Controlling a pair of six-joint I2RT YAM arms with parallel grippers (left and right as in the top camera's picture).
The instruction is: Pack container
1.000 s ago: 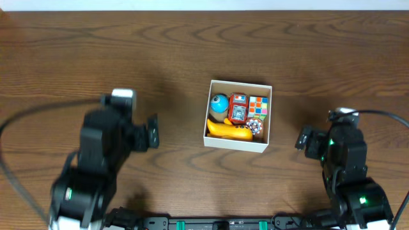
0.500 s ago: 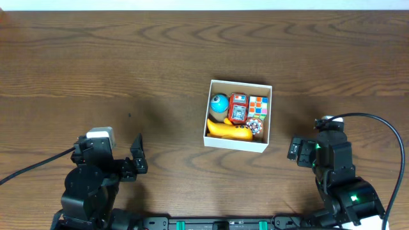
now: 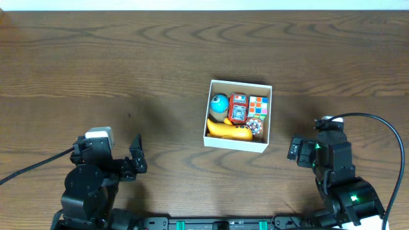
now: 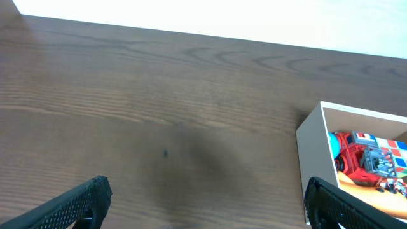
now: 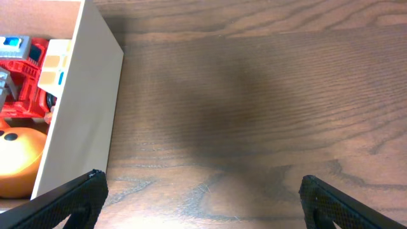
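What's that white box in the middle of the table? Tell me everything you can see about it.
The container is a shallow, square, open-topped box with thin white walls that look like cardboard. It sits flat on the brown wooden table, turned slightly askew. Inside, filling it, lie a blue ball, a red toy, a colour-squared cube and an orange toy. Nothing else touches it.

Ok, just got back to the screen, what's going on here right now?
Nothing is being handled at the moment. The container sits near the middle of the table with a blue ball, a red toy, a colour cube and an orange toy inside. The left gripper and right gripper are both open and empty, one on each side of the container, touching nothing. No loose toys show on the table, so packing looks done.
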